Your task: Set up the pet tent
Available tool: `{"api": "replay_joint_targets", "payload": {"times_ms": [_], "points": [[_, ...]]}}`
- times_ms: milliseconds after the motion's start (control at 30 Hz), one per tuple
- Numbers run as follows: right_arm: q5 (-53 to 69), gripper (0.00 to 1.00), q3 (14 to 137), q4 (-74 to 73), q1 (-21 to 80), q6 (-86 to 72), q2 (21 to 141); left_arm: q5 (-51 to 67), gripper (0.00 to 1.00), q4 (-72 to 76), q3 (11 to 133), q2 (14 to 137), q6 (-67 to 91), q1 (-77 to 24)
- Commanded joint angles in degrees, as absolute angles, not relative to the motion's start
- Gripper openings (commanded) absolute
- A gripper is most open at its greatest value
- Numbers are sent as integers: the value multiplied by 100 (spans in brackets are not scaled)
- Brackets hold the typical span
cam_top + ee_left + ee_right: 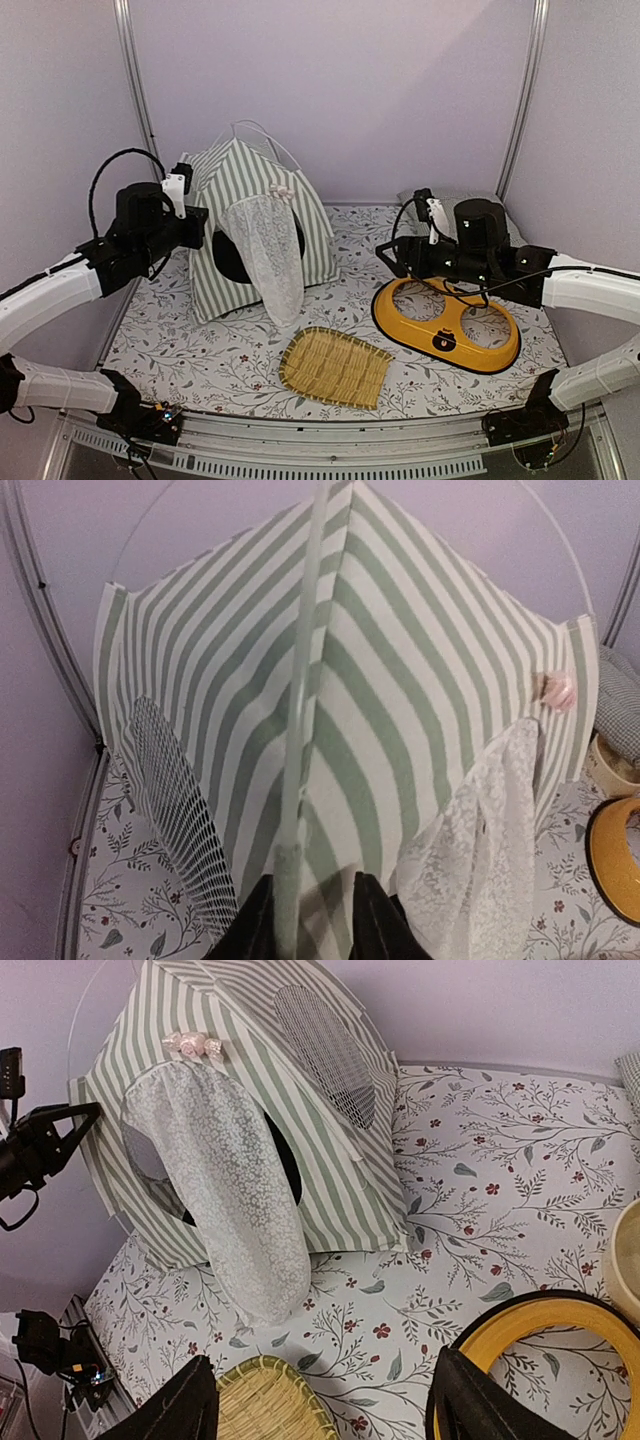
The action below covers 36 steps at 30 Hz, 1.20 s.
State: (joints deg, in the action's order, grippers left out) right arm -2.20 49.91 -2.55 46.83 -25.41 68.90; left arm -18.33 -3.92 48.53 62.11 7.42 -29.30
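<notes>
The pet tent (255,220) stands upright at the back left of the floral mat, grey-green and white striped, its lace door curtain (270,255) hanging over the dark round opening. My left gripper (198,228) is at the tent's left corner edge. In the left wrist view a thin white pole (300,730) runs up that edge of the pet tent (400,710) and lies against the left finger of my left gripper (312,885), with a gap to the other finger. My right gripper (392,255) hovers open and empty right of the tent (330,1160), above the mat (325,1380).
A yellow two-hole feeder (447,325) lies at the front right under the right arm. A woven bamboo tray (335,367) sits at the front middle. A checked cushion (620,700) lies at the back right. Side walls and frame posts close in the mat (200,350).
</notes>
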Motion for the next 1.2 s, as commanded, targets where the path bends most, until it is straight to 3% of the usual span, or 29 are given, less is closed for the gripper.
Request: {"api": "replay_joint_targets", "payload": {"times_ms": [0,67,167,467,933,1167], "points": [[-67,99,5125,-201,4642,-2413,7089,-1756,30,-286,4689,5862,940,-2796],[-11,99,5161,-218,4641,-2408,7174,-1809,44,-368,4680,5753,1075,-2786],[22,99,5193,-225,4641,-2408,7277,-1809,53,-409,4627,5507,1285,-2794],[-193,99,5301,-480,4342,-2478,7295,-1804,67,-727,4677,4967,1551,-3108],[-295,99,5315,-733,3302,-2558,7428,-1731,73,-279,4518,5554,1865,-4545],[-166,99,5784,-777,2282,-2256,7946,-1512,75,-185,4253,5932,2267,-4918]]}}
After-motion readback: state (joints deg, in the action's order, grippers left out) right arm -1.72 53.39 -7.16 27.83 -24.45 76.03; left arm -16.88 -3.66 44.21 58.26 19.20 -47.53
